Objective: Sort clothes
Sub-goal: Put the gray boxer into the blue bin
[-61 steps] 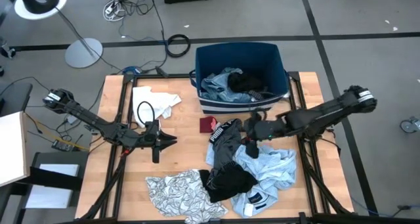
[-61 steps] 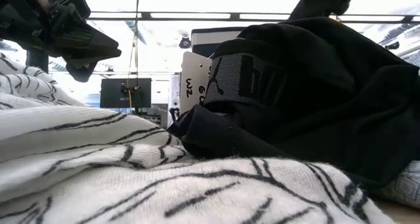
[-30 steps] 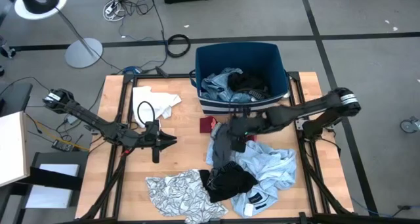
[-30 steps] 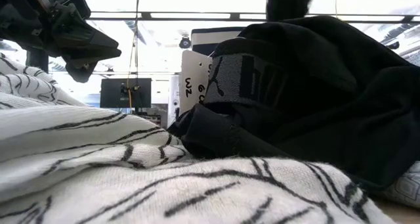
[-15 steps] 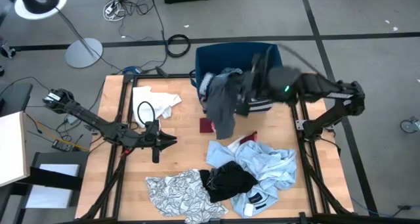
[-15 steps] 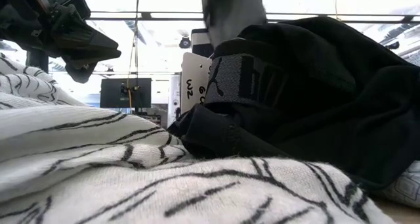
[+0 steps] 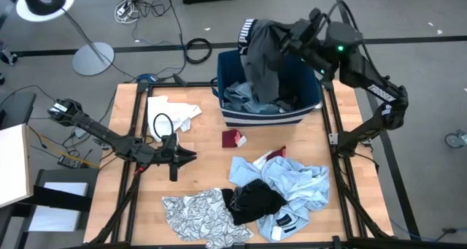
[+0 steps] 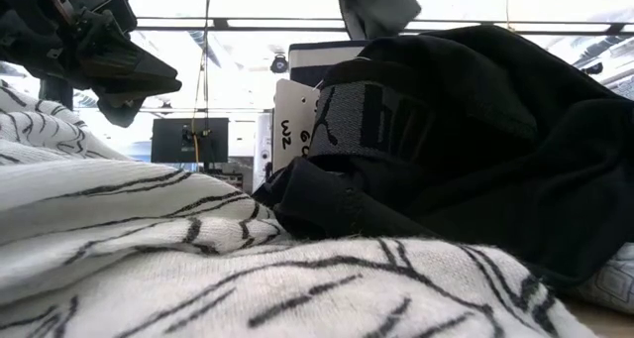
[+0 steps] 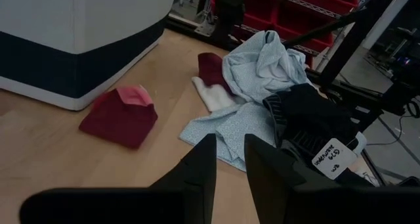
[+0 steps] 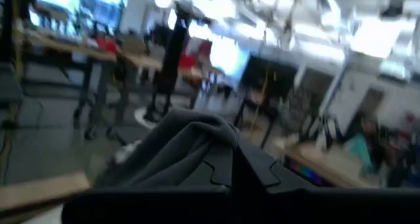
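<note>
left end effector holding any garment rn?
No. The left end effector sits over bare table with nothing between its fingers, and the left wrist view shows the gap empty.

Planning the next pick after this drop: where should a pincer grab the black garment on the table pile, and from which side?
Judging from the high view, take the black garment at its bunched, raised middle, coming straight down from above. It sits crumpled on top of the light blue garment, with the leaf-print piece tight against its left edge, so a side approach would likely snag neighbours. The right pincer holds a dark grey garment above the bin.
</note>
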